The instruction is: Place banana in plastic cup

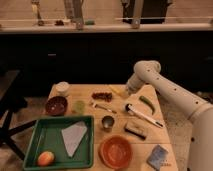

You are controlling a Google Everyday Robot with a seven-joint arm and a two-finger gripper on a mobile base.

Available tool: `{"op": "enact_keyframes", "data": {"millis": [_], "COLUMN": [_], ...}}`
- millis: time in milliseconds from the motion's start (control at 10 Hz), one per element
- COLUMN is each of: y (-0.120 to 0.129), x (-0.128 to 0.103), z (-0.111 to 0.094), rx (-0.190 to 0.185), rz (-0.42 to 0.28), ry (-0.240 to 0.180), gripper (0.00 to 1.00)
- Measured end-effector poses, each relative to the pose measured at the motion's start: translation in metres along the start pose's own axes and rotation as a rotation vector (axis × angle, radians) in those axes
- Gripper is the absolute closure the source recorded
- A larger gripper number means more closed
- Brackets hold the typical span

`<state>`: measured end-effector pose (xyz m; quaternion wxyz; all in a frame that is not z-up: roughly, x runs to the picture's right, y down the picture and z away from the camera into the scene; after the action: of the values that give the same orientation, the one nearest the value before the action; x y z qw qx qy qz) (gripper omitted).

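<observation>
- At the near edge of the wooden table (154, 137), an orange bowl (116, 151) is sitting, with a blue-grey sponge (158, 157) lying to its right.
- At the near left, a green tray (47, 136) is holding a pale folded cloth (74, 136) and a round orange fruit (45, 158).
- Just behind the bowl, a shiny metal cup (107, 122) is standing upright, and a dark block (135, 130) is lying to its right.
- Farther back, a white-handled tool (142, 114) is lying slantwise on the right and a small utensil (102, 106) near the centre.
- The plastic cup (79, 106), translucent yellow-green, is standing upright left of centre, beside a brown bowl (56, 105).
- A curved green vegetable (146, 102) is lying toward the right edge.
- A dark red item (102, 96) is lying behind the utensil; its kind cannot be told.
- The banana (117, 91) is at the far side of the table, well apart from the plastic cup.
- The gripper (129, 91) is hanging low at the right end of the banana; how far open it is, and whether it is touching the banana, cannot be told.
- A white round container (62, 88) is standing at the far left corner.
- The white arm (170, 92) is reaching in from the right.
</observation>
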<state>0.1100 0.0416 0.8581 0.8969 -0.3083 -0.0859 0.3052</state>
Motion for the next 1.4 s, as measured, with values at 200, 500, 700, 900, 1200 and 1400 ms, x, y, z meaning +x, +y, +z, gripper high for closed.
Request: {"op": "enact_keyframes", "data": {"millis": [200,500,700,900,1200,1400], "y": [0.026,0.054,0.054,0.053,0.062,0.084], "x": [-0.02,-0.036,-0.036,-0.035,-0.039,-0.06], "z": [-0.004,-0.005,-0.006,-0.006,-0.002,0.009], "rx": [-0.017,-0.036,-0.036,-0.037,-0.07,-0.101], "rz": [-0.077,-0.166,-0.165,-0.161,-0.2,-0.259], "ry": [-0.018,-0.024,-0.025,-0.028,-0.044,-0.042], "gripper": [1.0,1.0,1.0,1.0,1.0,1.0]}}
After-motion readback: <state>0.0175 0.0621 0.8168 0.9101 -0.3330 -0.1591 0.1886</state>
